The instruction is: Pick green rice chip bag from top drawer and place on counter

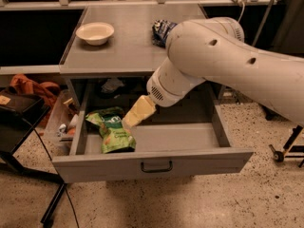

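Observation:
The green rice chip bag lies wrinkled in the left part of the open top drawer. The drawer is pulled out from the grey cabinet, its flat front with a dark handle facing me. My gripper reaches down into the drawer on the big white arm. Its yellowish tip sits right at the bag's upper right edge. The counter above is the flat grey cabinet top.
A white bowl stands on the counter's back left. A dark blue foil snack bag lies at the back middle, partly hidden by the arm. A black stand and clutter sit on the floor to the left.

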`<control>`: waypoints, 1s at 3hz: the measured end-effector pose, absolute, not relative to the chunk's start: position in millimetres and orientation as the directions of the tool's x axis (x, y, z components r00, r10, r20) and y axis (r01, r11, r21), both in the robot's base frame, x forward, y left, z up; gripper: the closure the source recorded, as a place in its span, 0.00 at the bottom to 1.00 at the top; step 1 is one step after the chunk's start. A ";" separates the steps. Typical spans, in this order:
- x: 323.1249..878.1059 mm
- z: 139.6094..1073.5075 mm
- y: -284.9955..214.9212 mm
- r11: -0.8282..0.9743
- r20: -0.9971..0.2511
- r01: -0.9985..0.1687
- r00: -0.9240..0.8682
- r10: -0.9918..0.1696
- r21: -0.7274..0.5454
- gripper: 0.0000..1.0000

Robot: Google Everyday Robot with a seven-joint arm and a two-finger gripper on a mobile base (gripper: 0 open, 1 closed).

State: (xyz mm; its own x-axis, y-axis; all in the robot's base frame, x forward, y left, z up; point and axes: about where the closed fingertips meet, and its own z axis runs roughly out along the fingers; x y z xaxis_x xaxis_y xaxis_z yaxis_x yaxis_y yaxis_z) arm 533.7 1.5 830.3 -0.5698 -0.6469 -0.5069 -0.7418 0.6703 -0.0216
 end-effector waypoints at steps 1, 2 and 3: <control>547.7 810.4 11.7 0.702 -0.538 -0.712 -0.602 -0.590 0.027 0.00; 561.5 778.9 41.0 0.722 -0.569 -0.686 -0.630 -0.528 0.090 0.00; 573.6 744.0 75.1 0.735 -0.578 -0.663 -0.659 -0.481 0.143 0.00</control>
State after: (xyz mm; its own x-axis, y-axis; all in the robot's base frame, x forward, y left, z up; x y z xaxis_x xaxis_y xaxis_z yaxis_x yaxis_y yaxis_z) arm 573.6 75.1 744.0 -0.6587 -0.4811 -0.5784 -0.6627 0.7351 0.1432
